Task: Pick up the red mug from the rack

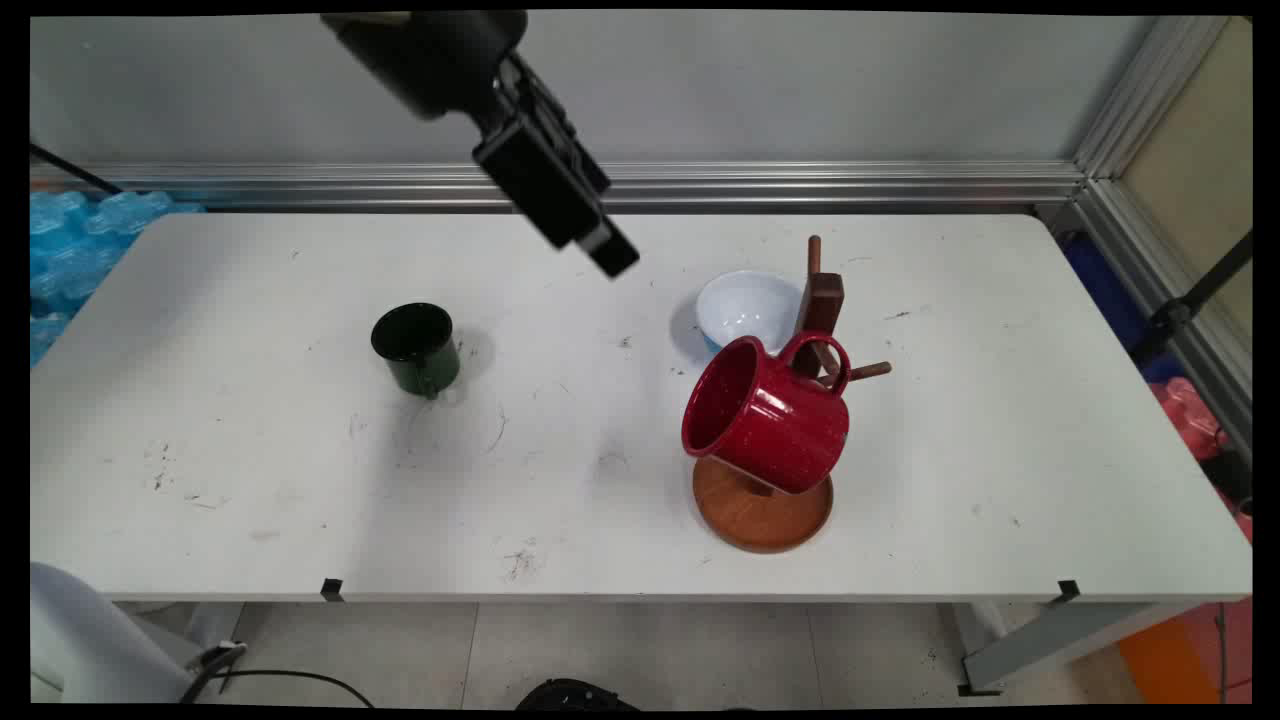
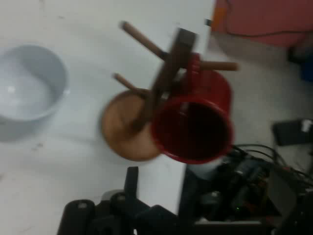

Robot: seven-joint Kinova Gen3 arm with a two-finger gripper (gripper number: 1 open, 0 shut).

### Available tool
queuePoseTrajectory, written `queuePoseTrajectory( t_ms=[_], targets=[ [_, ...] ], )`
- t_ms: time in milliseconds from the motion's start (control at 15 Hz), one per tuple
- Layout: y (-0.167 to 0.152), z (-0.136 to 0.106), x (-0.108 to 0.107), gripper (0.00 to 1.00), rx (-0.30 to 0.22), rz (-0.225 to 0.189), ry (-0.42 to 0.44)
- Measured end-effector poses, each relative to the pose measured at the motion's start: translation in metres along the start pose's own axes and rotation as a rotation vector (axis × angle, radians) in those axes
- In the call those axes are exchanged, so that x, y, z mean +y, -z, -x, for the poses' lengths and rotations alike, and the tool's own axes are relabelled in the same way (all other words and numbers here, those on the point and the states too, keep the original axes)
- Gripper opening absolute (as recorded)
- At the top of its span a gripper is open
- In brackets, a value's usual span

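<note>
Red mug (image 1: 765, 415) hangs by its handle on a peg of the wooden mug tree (image 1: 762, 512) near the table's (image 1: 250, 500) front edge, right of centre; white bowl (image 1: 748, 310) sits just behind. Green mug (image 1: 416, 347) stands left of centre. Gripper (image 1: 612, 258) hovers empty above the back edge; jaws are open.

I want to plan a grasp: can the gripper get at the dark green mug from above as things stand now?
Probably yes. The dark green mug stands upright and alone on the white table, and the gripper hangs above with nothing between them.
</note>
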Motion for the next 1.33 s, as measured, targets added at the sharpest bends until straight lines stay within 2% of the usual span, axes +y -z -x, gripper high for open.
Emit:
queuePoseTrajectory(
  t_ms=[200,667,1333],
  targets=[
    [-0.008,0.002,0.01,1.0,-0.011,0.051,-0.007],
    [-0.04,0.008,0.012,1.0,-0.014,0.108,-0.012],
    [-0.11,0.017,-0.001,1.0,0.025,0.143,0.009]
  ],
)
